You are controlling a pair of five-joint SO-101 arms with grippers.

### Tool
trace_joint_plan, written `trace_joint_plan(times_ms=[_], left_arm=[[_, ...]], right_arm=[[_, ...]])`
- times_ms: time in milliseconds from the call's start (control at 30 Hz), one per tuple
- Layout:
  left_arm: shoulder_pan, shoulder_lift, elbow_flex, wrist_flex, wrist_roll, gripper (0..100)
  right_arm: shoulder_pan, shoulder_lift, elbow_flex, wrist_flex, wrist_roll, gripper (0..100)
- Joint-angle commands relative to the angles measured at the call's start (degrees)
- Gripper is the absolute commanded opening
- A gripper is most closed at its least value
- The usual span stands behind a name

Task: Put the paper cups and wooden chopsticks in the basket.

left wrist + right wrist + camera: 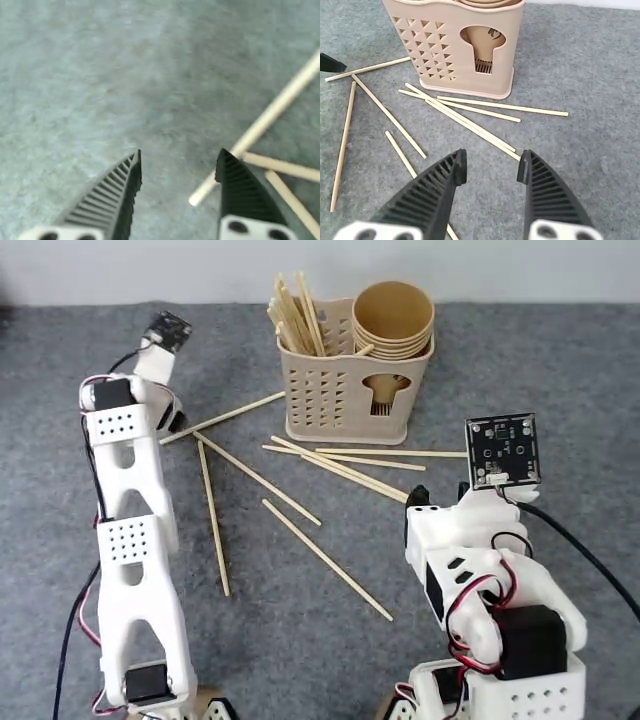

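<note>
A beige perforated basket (345, 390) stands at the back centre and holds stacked paper cups (393, 315) and a bundle of wooden chopsticks (295, 312). Several loose chopsticks (350, 468) lie on the grey mat in front of it. My left gripper (180, 160) is open, low over the mat, by the end of one loose chopstick (270, 117). In the high view it sits at the left (172, 425). My right gripper (492, 165) is open and holds nothing. It hovers before the basket (465, 55), above crossed chopsticks (470, 120).
More single chopsticks (212, 520) lie spread over the mat between the two arms. A dark tip of the other arm (330, 63) shows at the edge of the right wrist view. Bare grey mat (560, 390) lies to the right of the basket.
</note>
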Motion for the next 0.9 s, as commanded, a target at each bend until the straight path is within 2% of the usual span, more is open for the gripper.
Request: trace_joint_plan(times_ms=[0, 133, 233, 300, 467, 600, 867], left_arm=[[-1.1, -5.2, -0.6, -4.3, 4.5, 22], [-1.2, -2.6, -0.3, -7.2, 5.0, 11], [-1.0, 0.4, -0.3, -7.2, 0.4, 1], [-0.4, 2.2, -0.3, -5.3, -4.0, 2], [1.1, 2.7, -0.6, 7.0, -12.0, 1], [2.7, -0.3, -0.5, 16.6, -15.6, 1], [2.7, -7.1, 0.7, 16.4, -13.5, 1]], right_arm=[[0.3, 0.5, -0.4, -0.7, -0.6, 18.7], [0.3, 0.5, -0.4, -0.7, -0.6, 18.7], [0.3, 0.5, -0.4, -0.7, -0.6, 18.7], [0.3, 0.5, -0.4, -0.7, -0.6, 18.7], [0.3, 0.5, -0.4, -0.7, -0.6, 18.7], [0.3, 0.3, -0.4, -0.7, -0.6, 18.7], [0.2, 0.1, -0.4, -0.7, -0.6, 18.7]])
